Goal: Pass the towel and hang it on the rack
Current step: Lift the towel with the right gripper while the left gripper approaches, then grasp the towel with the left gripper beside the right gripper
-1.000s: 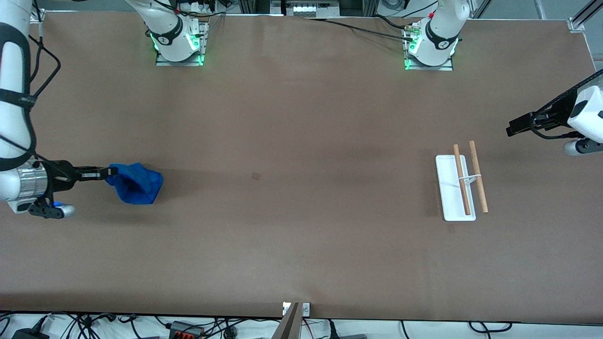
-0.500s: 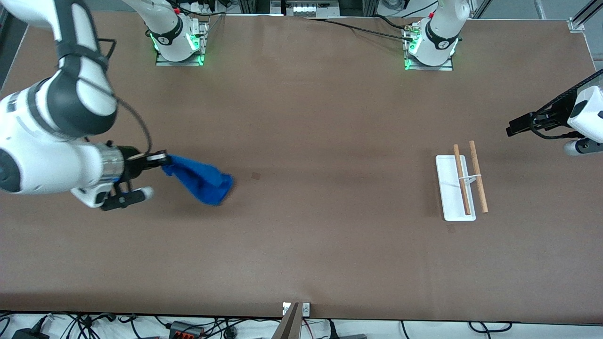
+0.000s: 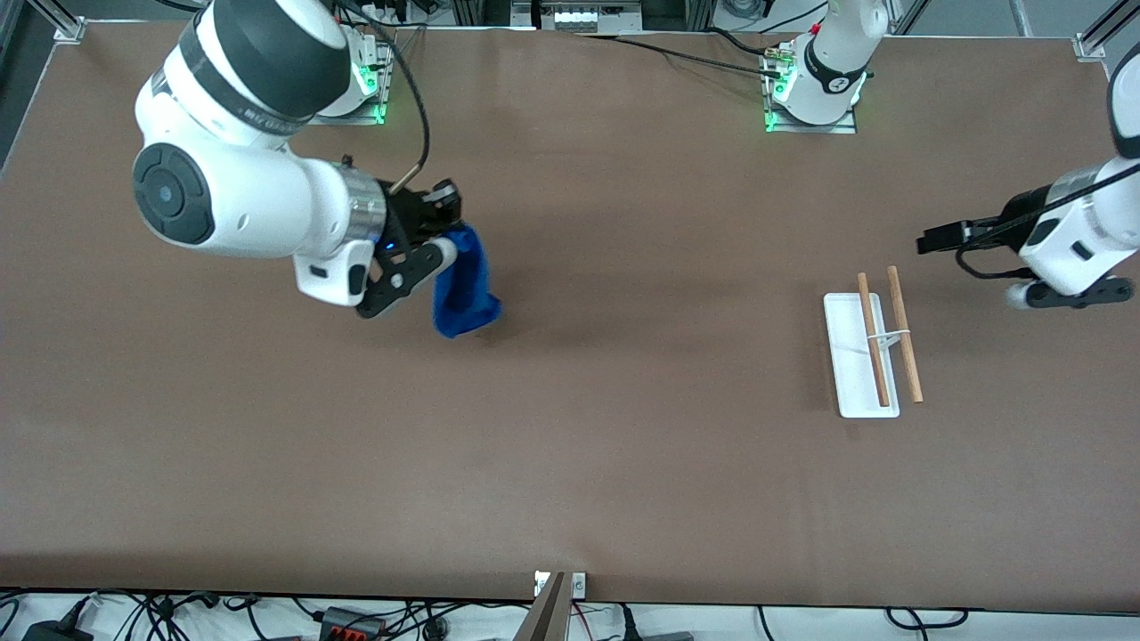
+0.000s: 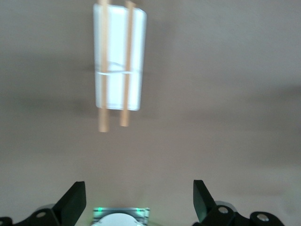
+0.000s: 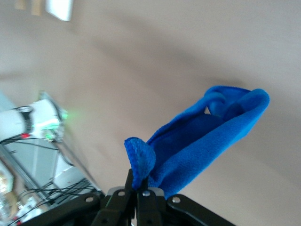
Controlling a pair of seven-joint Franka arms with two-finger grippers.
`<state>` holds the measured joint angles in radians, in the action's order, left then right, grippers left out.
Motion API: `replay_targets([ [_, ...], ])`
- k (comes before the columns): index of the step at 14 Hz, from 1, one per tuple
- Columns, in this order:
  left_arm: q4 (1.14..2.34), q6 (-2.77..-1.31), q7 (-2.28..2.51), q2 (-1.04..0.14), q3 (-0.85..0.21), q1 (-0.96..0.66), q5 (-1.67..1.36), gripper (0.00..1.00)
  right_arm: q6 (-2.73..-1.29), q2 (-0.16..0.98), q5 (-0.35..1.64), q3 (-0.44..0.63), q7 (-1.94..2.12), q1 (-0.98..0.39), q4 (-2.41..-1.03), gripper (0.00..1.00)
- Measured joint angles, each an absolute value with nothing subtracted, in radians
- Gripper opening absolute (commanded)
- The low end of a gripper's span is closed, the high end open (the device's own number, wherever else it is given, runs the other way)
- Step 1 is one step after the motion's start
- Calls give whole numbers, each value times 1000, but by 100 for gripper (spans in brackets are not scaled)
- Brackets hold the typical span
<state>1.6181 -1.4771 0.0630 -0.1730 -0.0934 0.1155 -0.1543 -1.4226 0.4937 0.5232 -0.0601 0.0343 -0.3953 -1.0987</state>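
Front view: right claw (image 3: 443, 233), mostly hidden, pinches towel (image 3: 463, 294); left claw (image 3: 931, 240) gapes empty.

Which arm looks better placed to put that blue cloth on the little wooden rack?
Probably the left. Its open, empty hand hovers beside the rack. The right hand grips the towel over the table's middle part, toward the right arm's end, so a handover seems needed first.

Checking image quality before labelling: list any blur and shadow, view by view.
Front view: sharp; soft shadow on the table beside the towel. Left wrist view: the rack is smeared. Right wrist view: towel crisp, the table streaked.
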Motion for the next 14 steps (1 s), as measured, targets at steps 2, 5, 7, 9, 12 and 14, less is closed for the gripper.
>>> replay_targets([
  [2, 1618, -1452, 1, -216, -97, 95, -206, 100, -1469, 492, 592, -76, 35, -415, -1077, 0],
  [5, 1617, -1459, -334, -257, -101, 40, -284, 100, -1590, 493, 619, -130, 35, -432, -1071, 0],
  [7, 1620, -1465, -582, -306, -99, 37, -419, 100, -1651, 493, 619, -170, 35, -436, -1071, 0],
  [9, 1620, -1496, -814, -359, -100, 33, -516, 100, -1677, 493, 619, -194, 35, -437, -1071, 0],
  [12, 1619, -1527, -1086, -400, -104, -32, -667, 100, -1680, 493, 619, -218, 35, -437, -1071, 0],
  [14, 1618, -1544, -1155, -410, -107, -96, -742, 100, -1681, 493, 619, -225, 38, -437, -1071, 0],
])
